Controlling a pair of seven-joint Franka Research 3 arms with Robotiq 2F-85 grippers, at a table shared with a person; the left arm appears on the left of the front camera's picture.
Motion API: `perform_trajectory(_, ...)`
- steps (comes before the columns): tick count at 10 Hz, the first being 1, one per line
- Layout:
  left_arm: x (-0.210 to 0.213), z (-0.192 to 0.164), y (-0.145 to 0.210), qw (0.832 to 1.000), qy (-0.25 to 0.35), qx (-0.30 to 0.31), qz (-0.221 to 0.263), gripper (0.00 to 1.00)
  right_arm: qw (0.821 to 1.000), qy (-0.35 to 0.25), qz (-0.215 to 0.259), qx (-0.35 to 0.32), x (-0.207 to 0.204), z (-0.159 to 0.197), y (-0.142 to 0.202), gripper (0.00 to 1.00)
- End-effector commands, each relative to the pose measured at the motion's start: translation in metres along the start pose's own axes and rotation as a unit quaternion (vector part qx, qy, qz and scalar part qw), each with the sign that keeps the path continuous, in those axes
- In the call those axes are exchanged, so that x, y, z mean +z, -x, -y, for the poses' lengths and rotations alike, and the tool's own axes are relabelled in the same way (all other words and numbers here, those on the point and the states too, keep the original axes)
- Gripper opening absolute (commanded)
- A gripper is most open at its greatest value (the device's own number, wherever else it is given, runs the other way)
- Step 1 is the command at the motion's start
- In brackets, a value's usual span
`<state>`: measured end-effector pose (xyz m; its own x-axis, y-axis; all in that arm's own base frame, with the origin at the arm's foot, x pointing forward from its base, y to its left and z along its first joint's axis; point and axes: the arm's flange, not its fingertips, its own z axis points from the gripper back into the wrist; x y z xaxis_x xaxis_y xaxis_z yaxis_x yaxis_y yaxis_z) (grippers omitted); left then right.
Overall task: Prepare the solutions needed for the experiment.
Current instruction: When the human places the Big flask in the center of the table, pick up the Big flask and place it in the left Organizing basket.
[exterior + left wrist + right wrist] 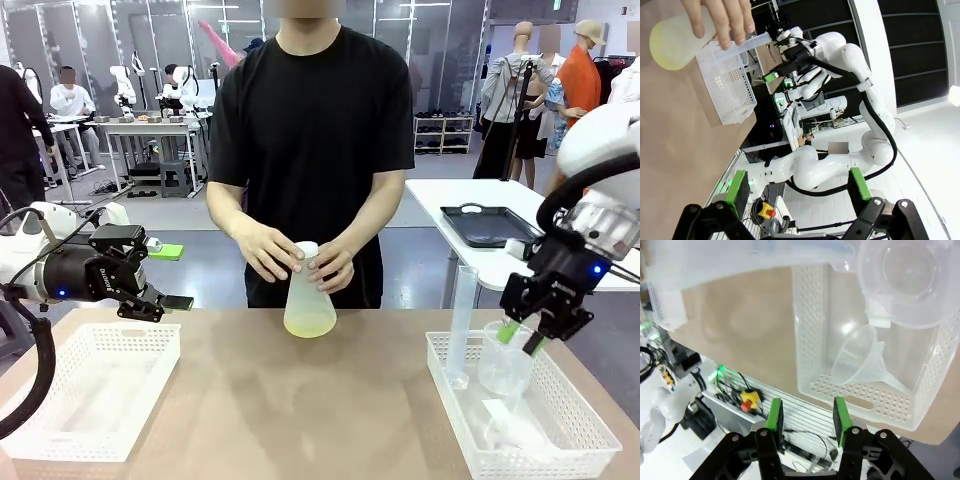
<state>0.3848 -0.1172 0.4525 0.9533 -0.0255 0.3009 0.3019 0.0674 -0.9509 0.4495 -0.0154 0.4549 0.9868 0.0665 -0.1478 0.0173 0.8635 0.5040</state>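
Observation:
A person's two hands (300,258) hold a translucent conical flask (309,290) upright on the far middle of the table. A small amount of pale yellow-green solution (310,323) sits in its bottom; the flask (672,42) also appears in the left wrist view. My left gripper (170,277) hovers open above the left basket, well left of the flask, its fingers (738,186) holding nothing. My right gripper (522,338) stands open just above a clear beaker (503,365) in the right basket, with nothing between its green pads (774,415).
A white basket (90,390) rests at the left. The right basket (590,425) holds a tall graduated cylinder (462,325), the beaker (910,280) and a funnel (865,365). A black tray (490,225) lies on a white table behind.

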Motion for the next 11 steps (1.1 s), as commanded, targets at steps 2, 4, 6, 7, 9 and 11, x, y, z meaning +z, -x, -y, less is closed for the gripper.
perform_trajectory(2, -0.001, 0.002, 0.000, 1.000, 0.009, 0.000, 0.000, 1.00, 0.992, -0.081, 0.092, -0.025, 0.016, -0.029, 0.029, 0.52)
perform_trajectory(4, -0.001, 0.002, 0.000, 1.000, 0.009, 0.000, 0.000, 1.00, 0.980, -0.143, 0.137, -0.019, 0.035, -0.043, 0.046, 0.72)
perform_trajectory(6, -0.001, 0.002, 0.000, 1.000, 0.009, 0.000, 0.000, 1.00, 0.969, -0.195, 0.147, -0.019, 0.044, -0.048, 0.059, 0.92)
perform_trajectory(7, -0.001, 0.002, 0.000, 1.000, 0.009, 0.000, 0.000, 1.00, 0.965, -0.221, 0.143, -0.016, 0.046, -0.049, 0.063, 1.00)
perform_trajectory(9, -0.001, 0.002, 0.000, 1.000, 0.009, 0.000, 0.000, 1.00, 0.952, -0.281, 0.124, -0.004, 0.050, -0.051, 0.070, 1.00)
perform_trajectory(11, -0.001, 0.002, 0.000, 1.000, 0.009, 0.000, 0.000, 1.00, 0.932, -0.342, 0.120, -0.007, 0.053, -0.050, 0.076, 1.00)
